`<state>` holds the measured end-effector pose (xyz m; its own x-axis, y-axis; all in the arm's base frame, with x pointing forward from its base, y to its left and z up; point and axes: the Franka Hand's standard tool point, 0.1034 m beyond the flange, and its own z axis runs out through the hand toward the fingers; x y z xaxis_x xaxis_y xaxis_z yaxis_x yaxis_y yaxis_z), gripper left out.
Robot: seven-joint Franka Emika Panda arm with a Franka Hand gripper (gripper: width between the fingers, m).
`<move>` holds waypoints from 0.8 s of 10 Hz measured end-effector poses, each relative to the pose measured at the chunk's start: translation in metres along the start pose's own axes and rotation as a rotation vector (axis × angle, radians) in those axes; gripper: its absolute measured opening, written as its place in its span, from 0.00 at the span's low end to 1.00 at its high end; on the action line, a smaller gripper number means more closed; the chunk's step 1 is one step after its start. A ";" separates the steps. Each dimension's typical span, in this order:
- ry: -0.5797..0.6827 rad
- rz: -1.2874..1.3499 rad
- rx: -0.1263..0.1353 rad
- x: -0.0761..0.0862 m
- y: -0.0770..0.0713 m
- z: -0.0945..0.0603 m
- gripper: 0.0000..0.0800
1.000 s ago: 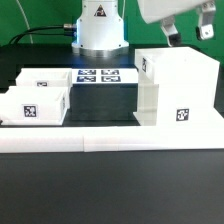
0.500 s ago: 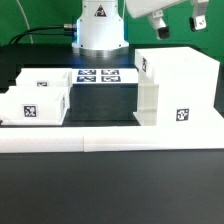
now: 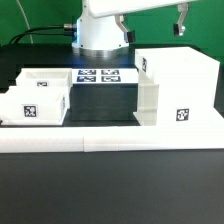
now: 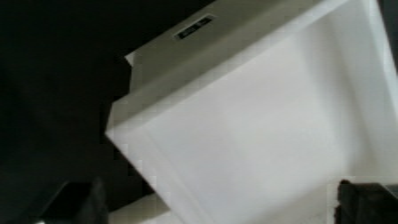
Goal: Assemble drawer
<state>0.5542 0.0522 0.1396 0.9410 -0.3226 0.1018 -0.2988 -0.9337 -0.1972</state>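
Overhead, gripper (image 3: 154, 36) spread wide, clear above case (image 3: 185, 80) top edges.

A robotics lab: black table (image 3: 110, 190), marker board (image 3: 100, 77), tagged drawer (image 3: 180, 80), arm base (image 3: 100, 30).

The arm's round base (image 3: 100, 32) was smooth glossy white. Above the base, a rounded white link (image 3: 140, 6) had the same finish. The claw (image 3: 153, 28) carried two slim silver-grey fingers (image 3: 182, 20), which appeared as blurred black tips (image 4: 71, 203) in the wrist view.
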 end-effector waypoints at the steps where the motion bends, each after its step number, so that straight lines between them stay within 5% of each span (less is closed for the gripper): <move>1: 0.001 -0.063 -0.002 0.000 -0.001 0.000 0.81; 4: 0.000 -0.220 -0.005 0.001 0.003 0.000 0.81; 8: 0.001 -0.206 -0.042 0.013 0.064 -0.005 0.81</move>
<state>0.5464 -0.0125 0.1328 0.9828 -0.1244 0.1367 -0.1065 -0.9857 -0.1308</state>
